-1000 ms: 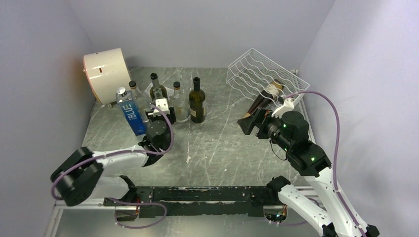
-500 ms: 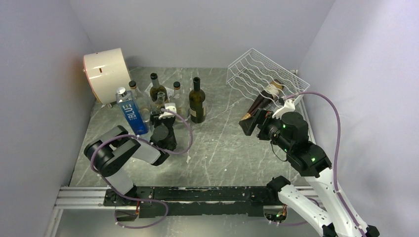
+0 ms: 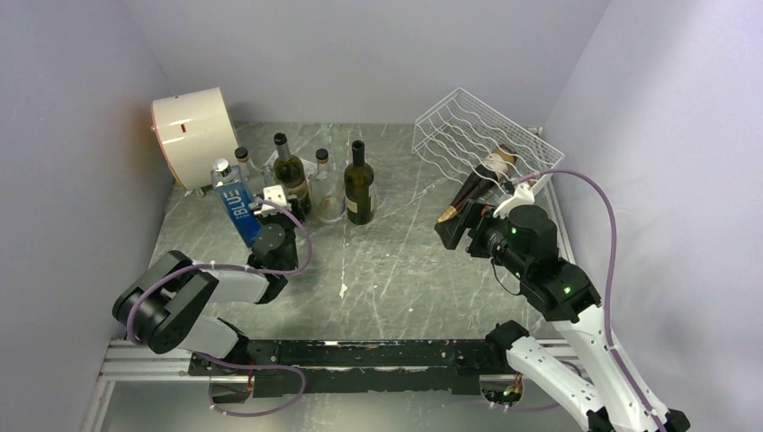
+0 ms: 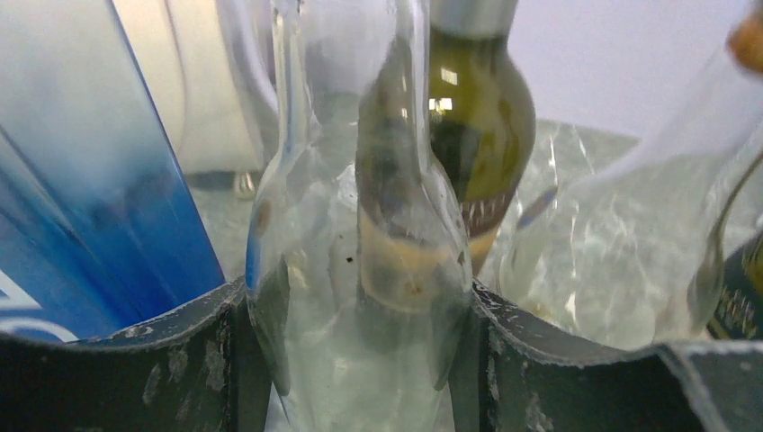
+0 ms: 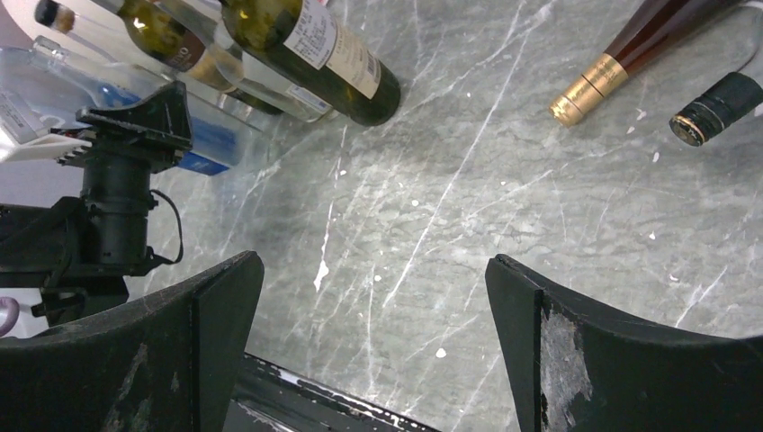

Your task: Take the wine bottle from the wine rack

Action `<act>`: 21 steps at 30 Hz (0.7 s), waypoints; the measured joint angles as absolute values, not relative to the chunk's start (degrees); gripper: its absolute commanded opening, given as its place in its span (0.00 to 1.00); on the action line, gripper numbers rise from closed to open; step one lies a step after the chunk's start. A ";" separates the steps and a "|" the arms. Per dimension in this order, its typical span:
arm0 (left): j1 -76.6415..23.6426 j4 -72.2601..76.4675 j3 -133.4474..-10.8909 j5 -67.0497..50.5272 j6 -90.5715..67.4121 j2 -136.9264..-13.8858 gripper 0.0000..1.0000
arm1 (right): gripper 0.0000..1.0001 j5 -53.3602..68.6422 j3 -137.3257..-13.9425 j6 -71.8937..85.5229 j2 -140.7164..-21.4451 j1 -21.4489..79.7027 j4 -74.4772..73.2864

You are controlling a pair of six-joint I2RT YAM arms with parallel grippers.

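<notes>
The wine bottle [image 3: 470, 189] lies in the wine rack [image 3: 459, 121] at the bench's [image 3: 396, 261] far right corner. The right fingers [image 5: 216, 315] gape wide just short of its neck, barely shifted. The left fingers [image 4: 117, 360], clamped on a clear bottle [image 4: 360, 297], have carried it leftward, which does nothing for the rack.

A robot lab cell: bare lilac walls [image 3: 360, 54] box in a marbled table [image 3: 405, 270], with two cabled arms [image 3: 558, 288] bolted to a rail [image 3: 378, 355] at its near edge.

The grey marbled desk [image 3: 396, 270] carries a cream cylindrical drum [image 3: 191, 135] in its far left corner, a white wire-grid wine rack [image 3: 454, 126] far right, and glass bottles [image 3: 360, 184] standing between.
</notes>
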State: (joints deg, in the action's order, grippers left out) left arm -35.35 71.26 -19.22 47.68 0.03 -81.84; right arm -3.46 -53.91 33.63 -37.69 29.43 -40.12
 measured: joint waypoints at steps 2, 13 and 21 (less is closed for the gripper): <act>-35.31 70.41 -17.50 46.17 -1.08 -82.04 0.12 | 1.00 -3.44 -53.28 33.65 -37.69 29.43 -40.14; -35.29 71.53 -16.32 44.77 -3.03 -82.83 0.81 | 1.00 -3.20 -52.80 33.91 -38.02 29.43 -40.07; -35.31 64.60 -16.47 43.64 -4.51 -79.68 0.98 | 1.00 -2.57 -51.86 34.33 -38.15 29.43 -39.31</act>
